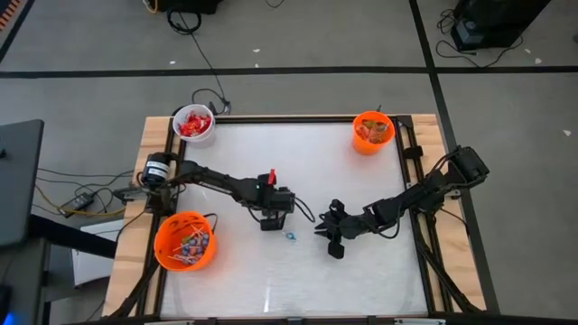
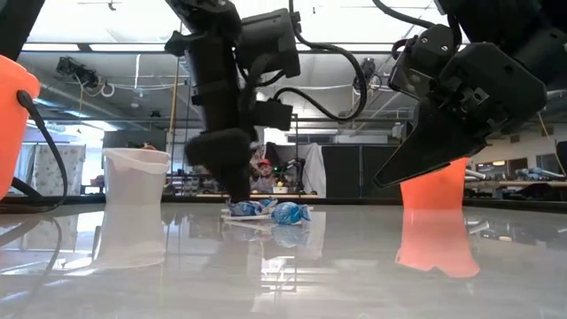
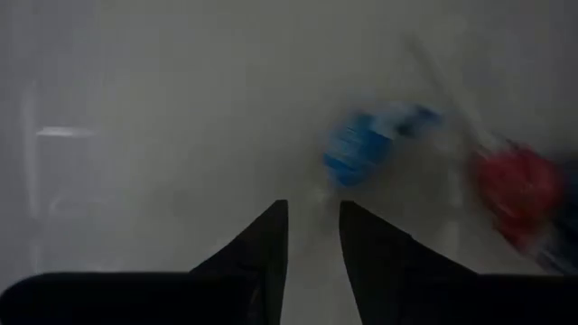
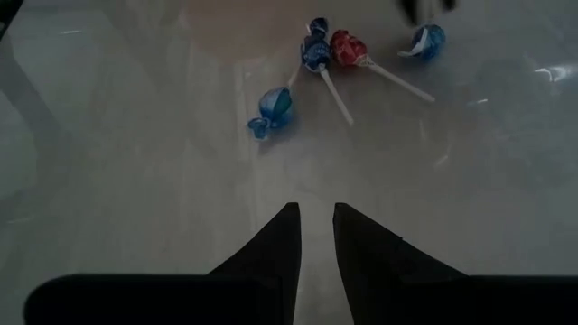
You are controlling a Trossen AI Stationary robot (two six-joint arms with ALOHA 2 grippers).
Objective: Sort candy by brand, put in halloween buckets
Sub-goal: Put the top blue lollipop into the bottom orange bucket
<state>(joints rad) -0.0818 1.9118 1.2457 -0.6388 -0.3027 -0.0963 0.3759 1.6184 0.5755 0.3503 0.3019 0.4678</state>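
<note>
The left arm reaches from the table's left edge toward the middle, its elbow bent, and its wrist points steeply down so that the left end effector [image 1: 272, 223] stands just above the table surface. In the left wrist view its two dark fingers [image 3: 262, 248] stand slightly apart, a narrow gap showing between them, with nothing between the tips. The right arm comes in from the right edge, stretched low toward the centre, and the right end effector [image 1: 330, 236] hangs tilted above the surface. Its fingers [image 4: 282, 236] are likewise parted by a narrow gap and hold nothing.
</note>
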